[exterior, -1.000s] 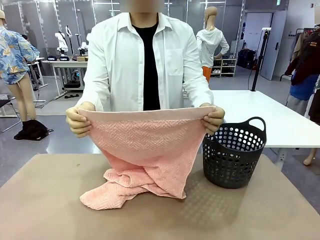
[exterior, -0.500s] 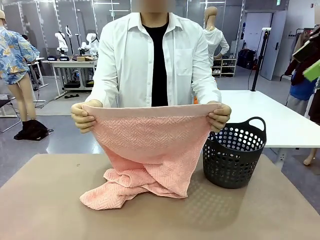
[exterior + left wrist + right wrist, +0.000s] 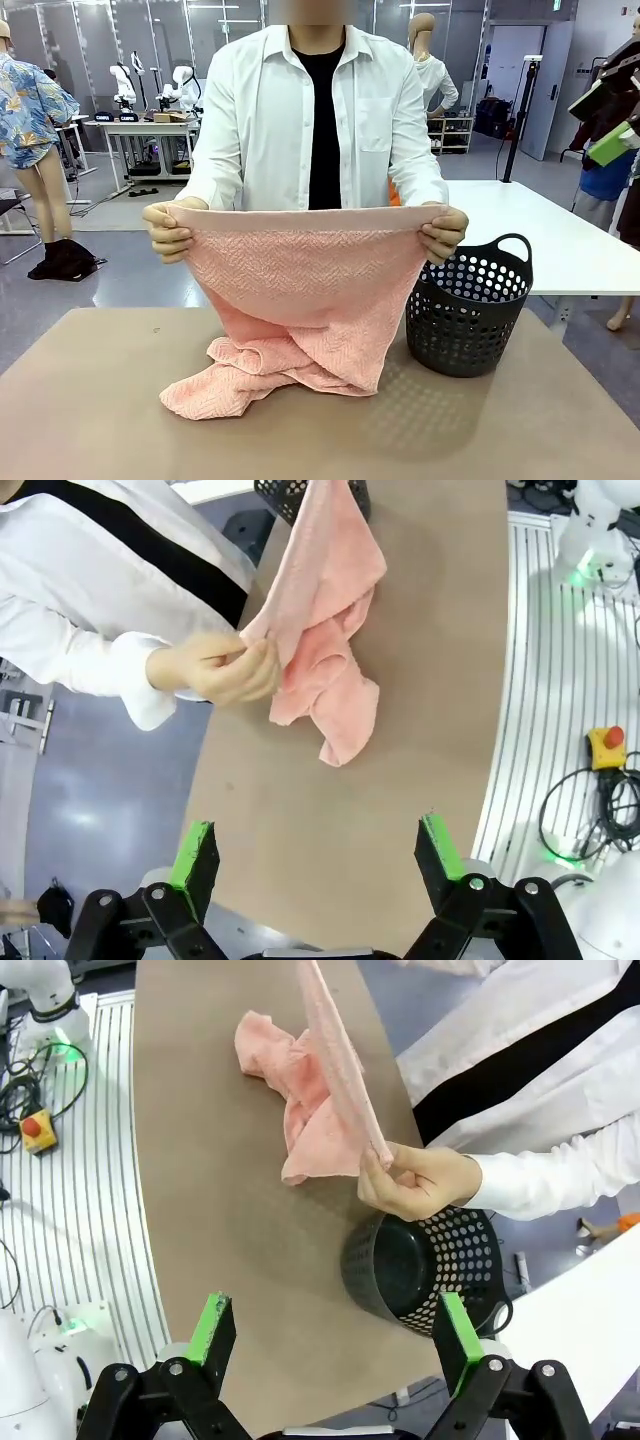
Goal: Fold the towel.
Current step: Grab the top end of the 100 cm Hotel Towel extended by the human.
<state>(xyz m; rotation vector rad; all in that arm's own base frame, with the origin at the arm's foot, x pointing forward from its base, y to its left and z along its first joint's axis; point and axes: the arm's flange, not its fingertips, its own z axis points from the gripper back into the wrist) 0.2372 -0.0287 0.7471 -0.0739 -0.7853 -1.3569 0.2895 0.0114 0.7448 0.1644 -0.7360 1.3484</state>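
Observation:
The salmon-pink towel hangs from the person's two hands above the brown table, its top edge stretched level and its lower part bunched on the tabletop. In the left wrist view the towel trails down from one hand, far ahead of my left gripper, which stands open and holds nothing. From the right wrist camera, the towel rises edge-on to the other hand; my right gripper is open and well back from it.
A dark perforated plastic basket stands on the table right of the towel, close under the person's hand; it looks empty in the right wrist view. The near half of the brown table is bare. A white table stands behind.
The person has shifted slightly to the right and stretched the towel's top edge wider. The bunched part on the table has not moved.

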